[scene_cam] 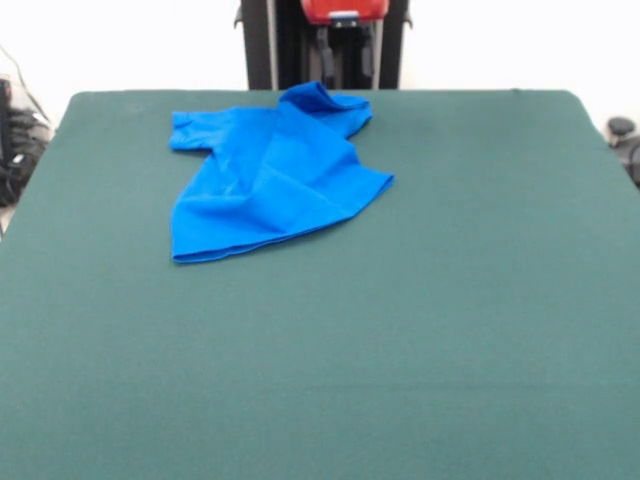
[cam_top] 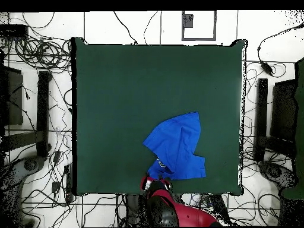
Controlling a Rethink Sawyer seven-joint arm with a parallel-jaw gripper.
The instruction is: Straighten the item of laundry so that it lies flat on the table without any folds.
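- Shirt [scene_cam: 268,175] lies crumpled in the front view's upper left, near the counter [scene_cam: 450,300] edge by the pedestal, one side folded over.
- Your fingers are open and empty.
- Straightening looks barely started; next, you likely grip the folded edge and draw it outward.

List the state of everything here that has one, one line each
T-shirt: crumpled and folded over itself, one sleeve spread out, lying near the table edge by the robot.
Table: bare green surface apart from the shirt.
Robot arm: drawn back at the table edge next to the shirt; gripper open and empty.
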